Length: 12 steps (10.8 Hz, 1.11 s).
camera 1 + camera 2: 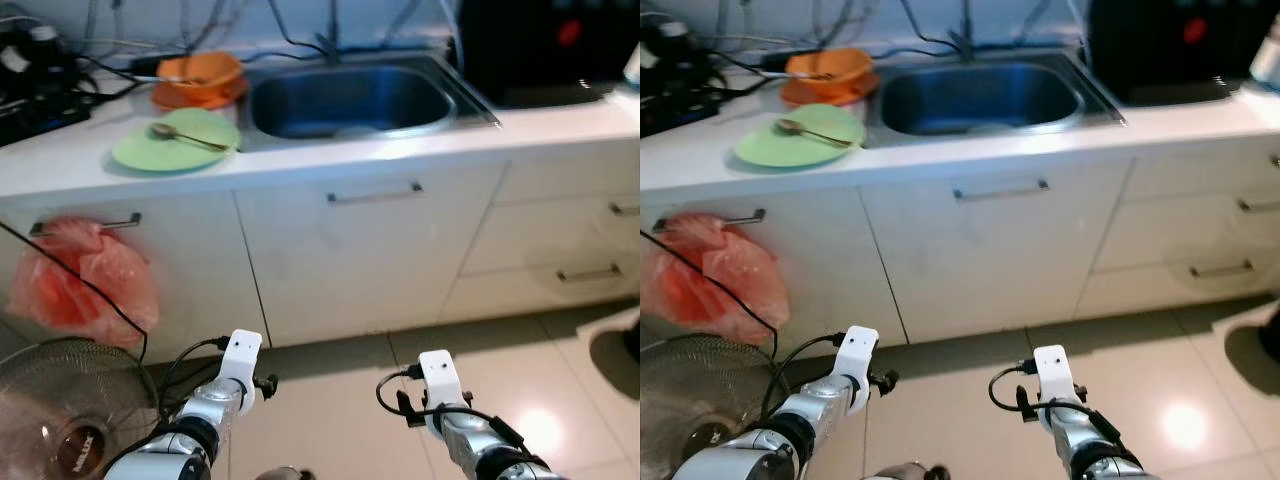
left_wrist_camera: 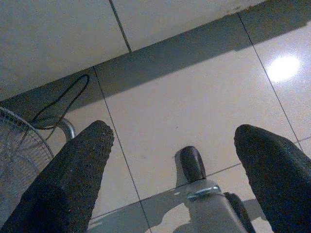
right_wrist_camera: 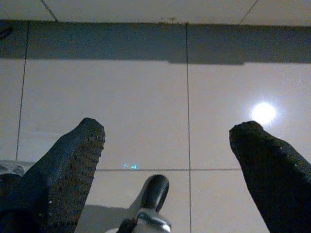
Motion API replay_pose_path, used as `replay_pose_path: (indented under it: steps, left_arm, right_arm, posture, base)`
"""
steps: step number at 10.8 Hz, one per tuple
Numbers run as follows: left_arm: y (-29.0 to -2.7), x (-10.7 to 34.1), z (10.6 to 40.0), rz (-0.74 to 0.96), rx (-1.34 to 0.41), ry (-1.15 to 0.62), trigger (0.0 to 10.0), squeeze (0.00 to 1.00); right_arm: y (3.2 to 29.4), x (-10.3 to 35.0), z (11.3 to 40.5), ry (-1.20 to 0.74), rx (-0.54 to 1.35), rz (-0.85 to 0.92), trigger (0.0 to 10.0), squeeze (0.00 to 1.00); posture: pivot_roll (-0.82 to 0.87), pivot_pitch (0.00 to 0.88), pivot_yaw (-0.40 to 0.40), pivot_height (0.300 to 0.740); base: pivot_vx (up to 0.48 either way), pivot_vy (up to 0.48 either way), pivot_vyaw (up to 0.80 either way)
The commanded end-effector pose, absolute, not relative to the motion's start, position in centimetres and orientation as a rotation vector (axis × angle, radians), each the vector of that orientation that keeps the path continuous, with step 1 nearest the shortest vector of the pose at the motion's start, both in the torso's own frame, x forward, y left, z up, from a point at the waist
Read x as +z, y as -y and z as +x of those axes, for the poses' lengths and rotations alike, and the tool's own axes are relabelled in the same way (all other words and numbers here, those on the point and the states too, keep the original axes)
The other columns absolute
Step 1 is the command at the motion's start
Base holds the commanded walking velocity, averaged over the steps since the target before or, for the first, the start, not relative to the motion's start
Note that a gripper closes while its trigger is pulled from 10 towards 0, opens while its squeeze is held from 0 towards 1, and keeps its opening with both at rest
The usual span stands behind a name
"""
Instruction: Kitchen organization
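Dishes sit untouched on the white counter (image 1: 420, 140), so I judge the organizing has barely begun. A green plate (image 1: 176, 141) with a spoon (image 1: 186, 136) lying across it rests just left of the steel sink (image 1: 350, 98), and an orange bowl (image 1: 199, 72) on an orange plate (image 1: 200, 97) stands behind it, near the sink's back corner. The sink basin looks empty from here.

I have both arms hanging low over the tiled floor (image 1: 350, 400), well short of the counter. My left gripper (image 2: 177, 160) has its fingers spread wide with nothing between them, pointing down at the tiles, and my right gripper (image 3: 167, 160) is the same: fingers apart, holding nothing.

A red plastic bag (image 1: 80, 275) hangs from the cabinet handle on the left, and a floor fan (image 1: 65, 410) stands beneath it.

What remains, as I read it, is nearly everything: closing in on the counter, then shifting the plates, bowl and spoon.
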<state>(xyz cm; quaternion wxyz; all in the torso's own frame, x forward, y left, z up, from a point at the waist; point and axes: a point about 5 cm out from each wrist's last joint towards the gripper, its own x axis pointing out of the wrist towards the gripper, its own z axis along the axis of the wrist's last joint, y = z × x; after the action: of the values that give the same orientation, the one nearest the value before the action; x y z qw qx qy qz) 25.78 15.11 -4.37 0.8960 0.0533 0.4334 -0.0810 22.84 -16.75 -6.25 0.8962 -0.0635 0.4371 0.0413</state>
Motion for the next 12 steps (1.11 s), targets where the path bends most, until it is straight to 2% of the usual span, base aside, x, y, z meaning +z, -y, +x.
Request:
replay_pose_path:
  steps: [1, 9, 10, 12]
  left_arm:
    - [-14.81, -3.98, 26.29, 0.122, -0.19, -0.874, 10.0, 0.0]
    - [-14.99, -4.23, 25.96, 0.1, -0.181, -0.881, 10.0, 0.0]
    - [-14.99, -4.26, 25.91, 0.098, -0.182, -0.882, 10.0, 0.0]
    - [-14.99, -4.33, 25.8, 0.105, -0.19, -0.882, 10.0, 0.0]
  right_arm:
    - [16.78, -6.19, 22.92, -0.902, 0.083, -0.129, 10.0, 0.0]
    - [16.46, -6.12, 23.05, -0.895, 0.099, -0.137, 10.0, 0.0]
    - [16.42, -6.04, 23.16, -0.888, 0.108, -0.147, 10.0, 0.0]
    - [16.57, -5.86, 23.42, -0.883, 0.109, -0.147, 10.0, 0.0]
  posture:
    - [0.09, 0.0, 0.069, 0.74]
    - [0.09, 0.0, 0.065, 0.74]
    - [0.09, 0.0, 0.064, 0.74]
    - [0.09, 0.0, 0.064, 0.74]
  base:
    - [0.472, 0.0, 0.0]
    - [0.465, 0.0, 0.0]
    - [0.0, 0.0, 0.0]
    - [0.0, 0.0, 0.8]
